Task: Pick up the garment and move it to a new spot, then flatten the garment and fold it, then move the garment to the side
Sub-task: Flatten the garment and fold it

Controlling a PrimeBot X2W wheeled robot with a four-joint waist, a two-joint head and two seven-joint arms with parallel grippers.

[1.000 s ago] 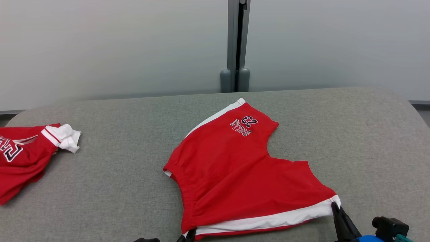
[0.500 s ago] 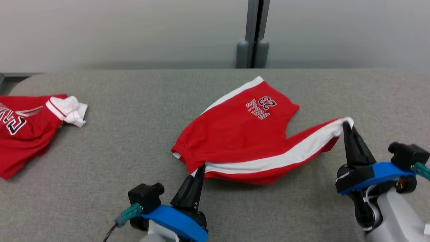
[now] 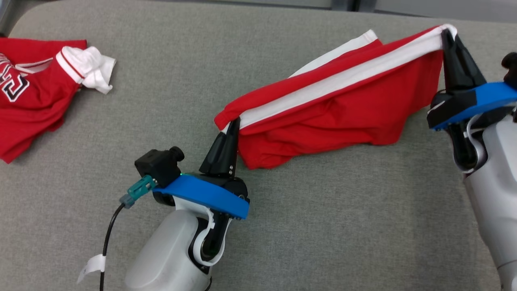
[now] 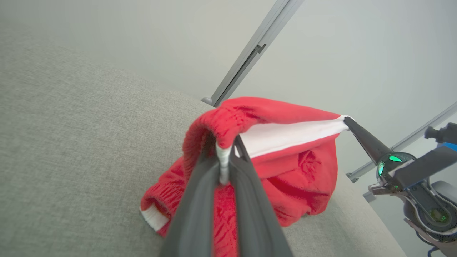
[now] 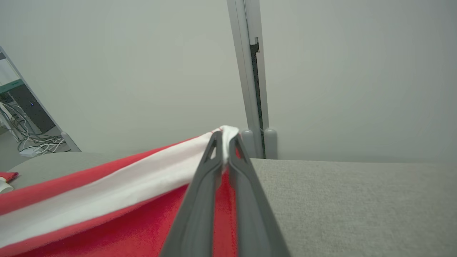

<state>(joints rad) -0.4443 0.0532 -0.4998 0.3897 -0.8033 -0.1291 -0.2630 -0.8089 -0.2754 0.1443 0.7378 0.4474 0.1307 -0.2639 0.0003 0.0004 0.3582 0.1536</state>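
Red garment (image 3: 343, 117) strung between left tool (image 3: 232, 123) and right tool (image 3: 445, 35), both clamped on its white-striped edge, sagging onto the surface (image 3: 323, 226) at right; a thin pinch could slip, dropping one end.

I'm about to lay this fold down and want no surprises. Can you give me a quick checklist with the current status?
1. Grip of left pincer on the shorts at the waistband corner: ok, shut on cloth.
2. Grip of right pincer on the leg hem corner: ok, shut on cloth.
3. The white stripe is taut between them: ok.
4. Hanging fabric is smooth: not ok, bunched and creased.
5. Lifted edge lines up with the far edge: cannot tell.
6. The other red garment is apart from the shorts: ok.
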